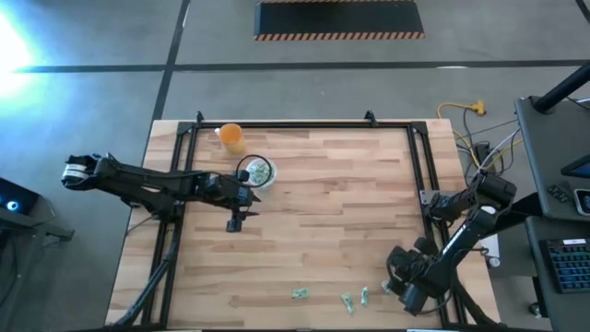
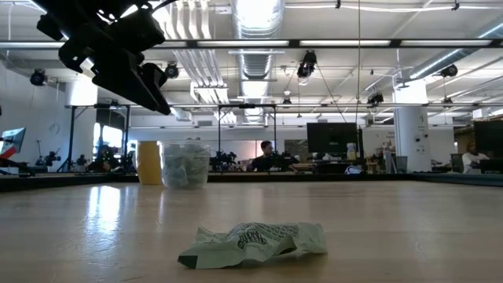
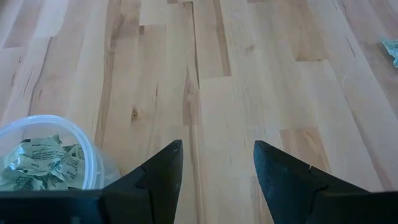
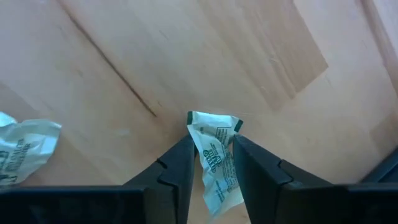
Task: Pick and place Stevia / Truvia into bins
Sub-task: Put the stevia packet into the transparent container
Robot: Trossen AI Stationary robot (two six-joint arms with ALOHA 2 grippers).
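Bright, even light fills the scene. From above, a strong white glare burns out the floor [image 1: 18, 41] at the far left corner, while the wooden surface [image 1: 323, 212] is evenly lit, with only thin shadows under the arms. At surface height, the ceiling lamps [image 2: 255, 12] blow out to white and throw a pale sheen across the wood; the near sachet [image 2: 255, 240] is fairly sharp, the room behind softer. Both wrist views are soft, the wood grain slightly smeared, and the dark fingers [image 3: 161, 180] show almost no detail.
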